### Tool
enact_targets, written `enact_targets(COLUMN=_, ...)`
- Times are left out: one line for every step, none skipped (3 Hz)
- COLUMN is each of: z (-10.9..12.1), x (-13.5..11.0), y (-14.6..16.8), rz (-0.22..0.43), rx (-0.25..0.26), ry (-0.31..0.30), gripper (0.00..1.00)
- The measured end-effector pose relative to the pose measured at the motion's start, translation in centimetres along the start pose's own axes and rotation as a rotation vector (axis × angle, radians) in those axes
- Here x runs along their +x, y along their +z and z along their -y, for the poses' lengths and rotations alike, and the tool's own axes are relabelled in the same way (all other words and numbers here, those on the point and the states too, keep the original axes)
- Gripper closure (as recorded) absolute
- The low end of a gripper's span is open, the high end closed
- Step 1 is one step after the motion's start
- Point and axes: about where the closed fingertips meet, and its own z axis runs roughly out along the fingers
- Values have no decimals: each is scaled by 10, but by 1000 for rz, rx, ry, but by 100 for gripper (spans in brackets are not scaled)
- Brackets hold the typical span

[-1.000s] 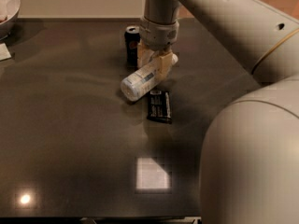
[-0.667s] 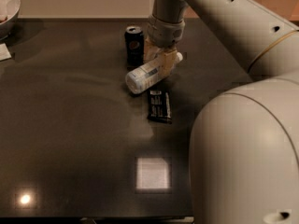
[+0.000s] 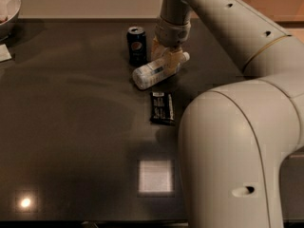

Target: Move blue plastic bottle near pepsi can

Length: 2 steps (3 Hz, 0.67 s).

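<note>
The blue plastic bottle (image 3: 156, 70) lies on its side on the dark table (image 3: 71, 127), its white cap at the upper right. My gripper (image 3: 167, 57) comes down from above and is opening around the bottle near its neck end. The pepsi can (image 3: 137, 45) stands upright just left of the gripper, a short gap from the bottle's upper side.
A flat black snack bar wrapper (image 3: 162, 108) lies just in front of the bottle. A white bowl (image 3: 8, 8) stands at the far left corner, with a white paper scrap (image 3: 4, 52) below it. My arm's large body (image 3: 237, 146) fills the right side.
My gripper has carried the bottle back and a little to the right, closer to the pepsi can. The can and the wrapper have not moved.
</note>
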Motion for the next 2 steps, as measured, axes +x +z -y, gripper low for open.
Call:
enact_targets(z=6, x=15, y=-1, rz=-25, rx=26, ry=29, gripper=59)
enact_targets(z=14, x=22, y=-6, rz=-44, rx=60, ry=34, gripper=36)
